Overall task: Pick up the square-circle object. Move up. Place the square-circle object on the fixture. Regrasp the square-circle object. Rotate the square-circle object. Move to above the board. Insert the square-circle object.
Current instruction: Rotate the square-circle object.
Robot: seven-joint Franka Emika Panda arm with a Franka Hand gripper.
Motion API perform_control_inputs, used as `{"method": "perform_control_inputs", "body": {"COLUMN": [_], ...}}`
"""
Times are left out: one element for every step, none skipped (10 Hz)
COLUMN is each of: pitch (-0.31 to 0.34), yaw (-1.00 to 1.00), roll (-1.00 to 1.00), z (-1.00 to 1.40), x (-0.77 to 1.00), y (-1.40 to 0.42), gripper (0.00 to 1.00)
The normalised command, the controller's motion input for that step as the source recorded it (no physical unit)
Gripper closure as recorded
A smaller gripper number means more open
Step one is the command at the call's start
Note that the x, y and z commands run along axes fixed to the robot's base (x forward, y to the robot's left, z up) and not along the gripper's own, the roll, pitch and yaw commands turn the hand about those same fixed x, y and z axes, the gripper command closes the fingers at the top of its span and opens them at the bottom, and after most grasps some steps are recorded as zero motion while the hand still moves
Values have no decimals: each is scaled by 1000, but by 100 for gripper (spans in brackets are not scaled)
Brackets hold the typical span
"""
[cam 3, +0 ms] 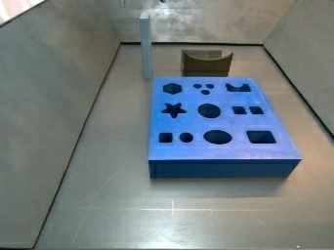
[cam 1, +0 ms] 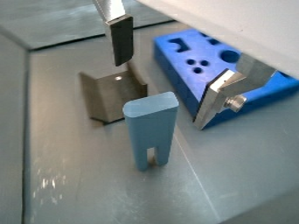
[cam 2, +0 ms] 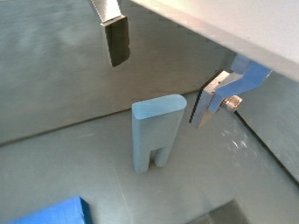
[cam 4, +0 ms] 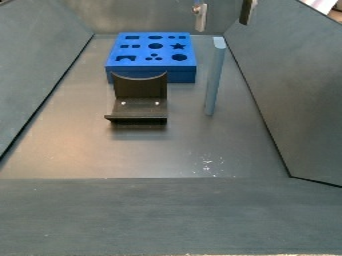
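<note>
The square-circle object (cam 1: 151, 131) stands upright on the grey floor, squarish end up and a narrow slot at its foot, held by nothing. It shows the same way in both wrist views (cam 2: 156, 131), and in both side views as a pale slim post (cam 3: 145, 44) (cam 4: 210, 76).

The gripper (cam 1: 167, 70) hangs above the peg with its jaws spread wide and empty. The peg's top lies below the gap between the two fingers (cam 1: 118, 39), touching neither. In a side view only the fingertips of the gripper (cam 4: 222, 14) reach into the top of the picture, just above the peg.

Beyond the peg from the gripper, the fixture (cam 1: 112, 94) sits on the floor close beside it, apart from it. In a side view it lies to the right of the peg, near the board's far edge (cam 4: 155, 57).
</note>
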Motion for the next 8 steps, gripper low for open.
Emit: {"method": "perform_control_inputs", "body": {"pitch": [4,4,4,4,4,4,4,5], "yaw": [1000,1000,1000,1000,1000,1000,1000,1000], "roll": [-5,-6,-6,-6,-6,-6,-6,-7], "z": [-39,-38,-36,-35,-35,-34,-34,-33], "x": [39,39,40,40,40,40,40,41], "y": [2,1,1,1,1,0,0,0], "gripper": [0,0,0,0,0,0,0,0]}}
